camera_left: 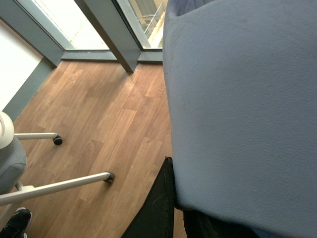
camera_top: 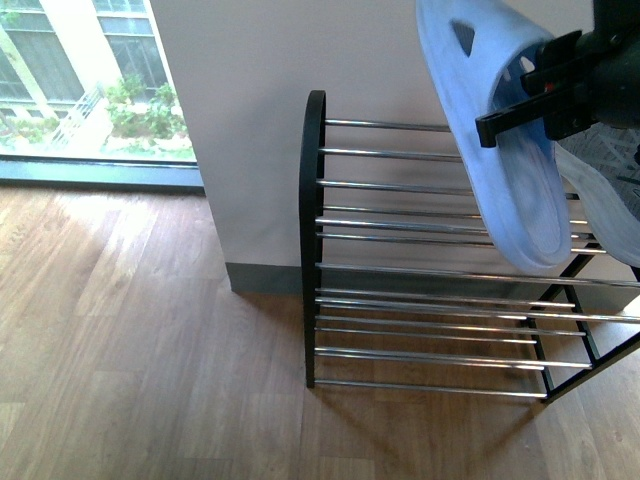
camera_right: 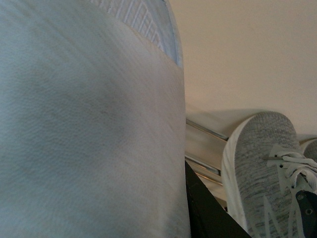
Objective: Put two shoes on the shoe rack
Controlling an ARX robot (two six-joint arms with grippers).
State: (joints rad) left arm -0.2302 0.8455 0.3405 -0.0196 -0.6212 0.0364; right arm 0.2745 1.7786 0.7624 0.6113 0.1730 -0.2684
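So from the front cam I've got the tall shoe rack with black arched side frames and chrome bars (camera_top: 420, 270) standing on the wood-plank floor (camera_top: 130, 340) against the white wall (camera_top: 250, 120), with every tier I can see bare on its left part. Up in the top right corner a black end effector (camera_top: 515, 105) is clamped on a pale blue-white slide slipper (camera_top: 500, 150), which hangs tilted in the air over the rack's upper bars; I honestly can't say which arm that is from this view. Left wrist cam is mostly filled by a pale blue slipper surface (camera_left: 242, 104) right up against the lens, plus floor, a window frame and the legs of a grey office chair (camera_left: 15, 163). I can't tell that end effector's state from here. Right wrist cam is the same deal, a pale slipper (camera_right: 89, 124) hogging the frame, so can't tell there either. Beside it one grey knit lace-up sneaker with a thick white sole (camera_right: 267, 168) sits on the rack's chrome bars near the wall, and the edge of a second grey one (camera_right: 309, 146) peeks in just beside it.
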